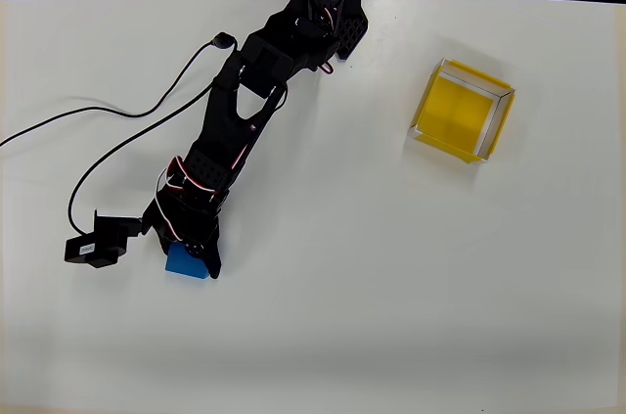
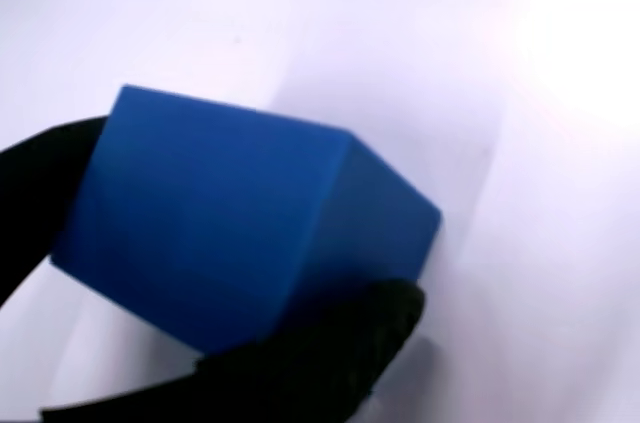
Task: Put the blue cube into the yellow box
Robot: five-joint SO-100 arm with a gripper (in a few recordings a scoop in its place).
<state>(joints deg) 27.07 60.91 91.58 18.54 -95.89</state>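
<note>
Pinching the blue cube [image 2: 240, 218] — black pincer [image 1: 196, 259] low on white table [image 1: 391, 287], yellow box [image 1: 462, 111] well apart.

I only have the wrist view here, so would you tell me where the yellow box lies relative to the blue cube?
Observer: In the overhead view, the yellow box sits far to the upper right of the blue cube.
Operator: Thanks. Is anything in the box?
Observer: No, its yellow floor looks bare.
Operator: Does anything lie along the way?
Observer: The white table between them looks bare; a black cable runs on the left side instead.
</note>
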